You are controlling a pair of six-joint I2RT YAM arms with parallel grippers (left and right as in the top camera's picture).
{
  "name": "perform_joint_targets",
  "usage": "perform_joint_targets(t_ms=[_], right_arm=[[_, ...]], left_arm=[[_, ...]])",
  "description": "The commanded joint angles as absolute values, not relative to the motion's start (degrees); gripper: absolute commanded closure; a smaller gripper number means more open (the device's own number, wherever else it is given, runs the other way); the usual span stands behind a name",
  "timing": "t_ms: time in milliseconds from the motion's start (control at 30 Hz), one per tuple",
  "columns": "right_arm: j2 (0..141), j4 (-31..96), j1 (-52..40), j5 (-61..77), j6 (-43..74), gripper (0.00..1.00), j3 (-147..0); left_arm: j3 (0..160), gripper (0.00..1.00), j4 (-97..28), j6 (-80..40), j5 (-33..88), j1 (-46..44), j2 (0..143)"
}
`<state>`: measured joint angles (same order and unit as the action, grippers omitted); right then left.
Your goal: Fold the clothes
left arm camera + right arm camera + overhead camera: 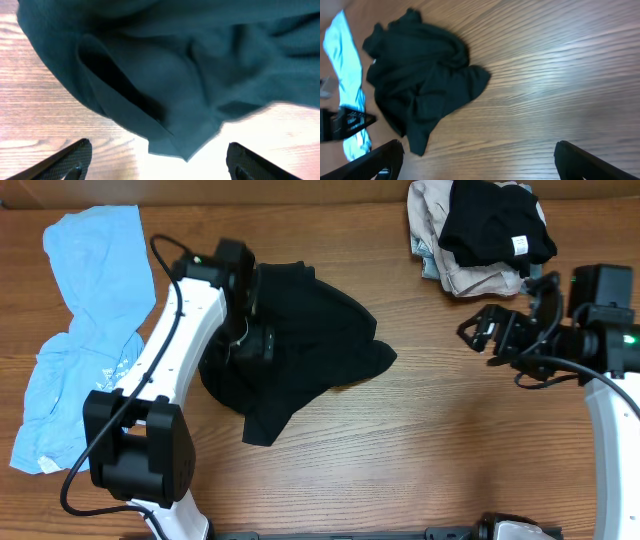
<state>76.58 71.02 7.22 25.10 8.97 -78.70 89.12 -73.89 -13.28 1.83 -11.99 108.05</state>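
Observation:
A large black shirt (305,345) lies crumpled at the table's middle left; it also shows in the left wrist view (190,65) and the right wrist view (420,80). My left gripper (262,338) is over the shirt's left part, open and empty (157,160), with a shirt corner just ahead of the fingers. My right gripper (482,332) is open and empty (477,160) over bare wood at the right. A light blue tee (85,330) with white print lies at the far left. Folded beige and black pieces (480,235) sit at the back right.
The wooden table (440,440) runs under everything. The left arm's white body (150,390) crosses between the blue tee and the black shirt. The right arm (610,350) stands at the right edge.

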Motion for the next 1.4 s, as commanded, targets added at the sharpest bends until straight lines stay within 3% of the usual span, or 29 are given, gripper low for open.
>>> perform_joint_targets(t_ms=[0,267,467,700,833,1033,1367], right_arm=[[76.9,69.8,4.2,25.1,8.7,0.00,-77.1],[78.4,65.1,-1.7,25.1,11.0,0.00,-73.7],[80.6,61.9,-2.2,23.6,13.8,0.03,-72.4],[81.7,61.4,-2.2,23.4,13.8,0.12,-72.4],[81.7,61.6,-2.2,23.4,13.8,0.12,-72.4],[81.8,62.1,-2.3,23.4,13.8,0.12,-72.4],[81.8,62.0,-2.2,23.4,13.8,0.11,-72.4]], left_arm=[[85.2,0.13,-71.0,-16.6,-1.1,-11.1,107.9],[84.4,0.18,-67.0,-13.3,0.1,-8.7,107.9],[80.1,0.20,-65.9,-13.9,0.2,-14.2,107.9],[68.9,0.28,-56.0,-19.0,4.7,-20.4,107.9],[65.1,0.34,-52.4,-20.4,4.2,-20.5,107.9],[63.1,0.01,-51.0,-21.8,-9.6,-13.9,107.9],[67.7,0.00,-52.2,-12.2,-15.3,4.0,107.9]])
